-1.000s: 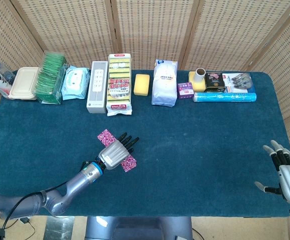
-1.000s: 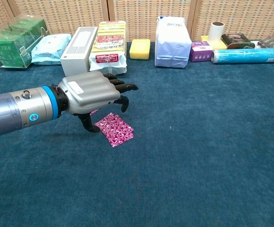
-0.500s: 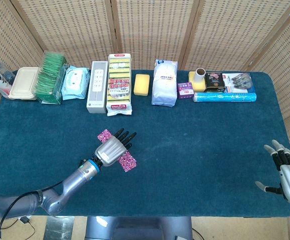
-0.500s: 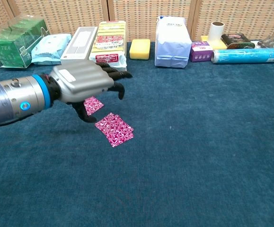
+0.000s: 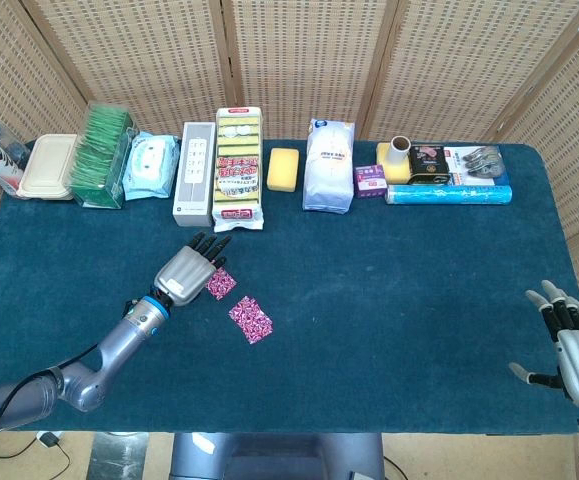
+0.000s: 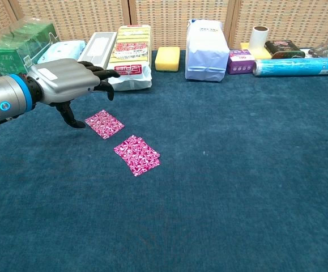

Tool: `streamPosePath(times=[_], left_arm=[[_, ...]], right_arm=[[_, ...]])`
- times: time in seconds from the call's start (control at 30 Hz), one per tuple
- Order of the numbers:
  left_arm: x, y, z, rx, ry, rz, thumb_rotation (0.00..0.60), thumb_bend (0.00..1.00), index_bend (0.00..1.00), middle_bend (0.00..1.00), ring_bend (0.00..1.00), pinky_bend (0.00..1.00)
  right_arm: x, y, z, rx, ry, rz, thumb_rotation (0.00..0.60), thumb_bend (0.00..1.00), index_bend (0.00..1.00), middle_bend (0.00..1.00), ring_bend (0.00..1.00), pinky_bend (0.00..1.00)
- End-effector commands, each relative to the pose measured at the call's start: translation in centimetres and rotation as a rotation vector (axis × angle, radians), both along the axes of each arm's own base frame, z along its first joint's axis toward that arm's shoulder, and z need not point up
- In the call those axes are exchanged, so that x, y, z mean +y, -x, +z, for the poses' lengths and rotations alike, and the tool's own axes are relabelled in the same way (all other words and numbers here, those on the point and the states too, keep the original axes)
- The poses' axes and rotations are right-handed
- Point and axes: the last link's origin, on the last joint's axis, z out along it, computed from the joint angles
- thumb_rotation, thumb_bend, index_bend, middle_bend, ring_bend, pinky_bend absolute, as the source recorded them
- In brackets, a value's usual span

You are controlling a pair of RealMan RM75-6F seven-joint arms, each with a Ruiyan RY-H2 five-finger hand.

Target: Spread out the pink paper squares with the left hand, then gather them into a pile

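Two pink patterned paper squares lie flat on the dark blue carpeted surface (image 5: 389, 300), apart from each other: the far pink paper square (image 6: 104, 123) sits just beside the left robot hand (image 6: 67, 85), and the near pink paper square (image 6: 136, 154) lies a little closer to the robot and further right. The left robot hand hangs above the surface with its silver back up and its dark fingers (image 6: 104, 72) spread and reaching forward, holding nothing; in the chest view its thumb points down toward the surface just left of the far square, and whether it touches the cloth cannot be told. The right robot hand (image 5: 574, 350) hangs above the near right edge of the surface, fingers apart and empty, well away from both squares. Along the far edge stands a row of goods: a green box (image 6: 19, 50) printed "TEA", a pale blue pack of wipes (image 6: 62, 56), a white rectangular box (image 6: 94, 52), a yellow-and-white packet with a red label (image 6: 130, 56) whose writing is too small to read, a yellow sponge (image 6: 167, 58), a white bag with blue print (image 6: 207, 50), a small purple box (image 6: 240, 61) and a long blue roll (image 6: 299, 66).
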Motion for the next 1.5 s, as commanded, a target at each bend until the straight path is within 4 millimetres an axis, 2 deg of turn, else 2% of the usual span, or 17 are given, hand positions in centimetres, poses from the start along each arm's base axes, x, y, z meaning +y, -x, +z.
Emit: streamPosePath(times=[0.03,0.63,1.07,1.3,1.5], left_arm=[[0.4,0.4,-0.4,0.007,0.004,0.019,0.6,0.19,0.21,0.0,0.06,0.1],[0.2,-0.3,-2.8,0.066,0.013,-0.011,0.6,0.19,0.21,0.0,0.05,0.1],[0.5,-0.7,-3.6,0.038,0.033,0.075,0.6,0.21,0.21,0.0,0.05,0.1],[0.5,-1.1,-3.9,0.047,0.035,0.078,0.6,0.23,0.35,0.0,0.05,0.1],[0.3,-1.1,-3.9,0.051,0.032,0.083,0.6,0.24,0.41,0.0,0.05,0.1]], right_arm=[[-0.1,0.0,-0.1,0.002,0.0,-0.001,0.6,0.0,0.1,0.0,0.0,0.0],[-0.1,0.0,0.0,-0.006,0.001,-0.002,0.6,0.0,0.1,0.0,0.0,0.0],[-0.2,0.0,-0.1,0.001,-0.003,-0.003,0.6,0.0,0.1,0.0,0.0,0.0],[-0.2,0.0,-0.1,-0.003,0.001,-0.001,0.6,0.0,0.1,0.0,0.0,0.0],[-0.2,0.0,0.0,-0.009,0.002,0.001,0.6,0.0,0.1,0.0,0.0,0.0]])
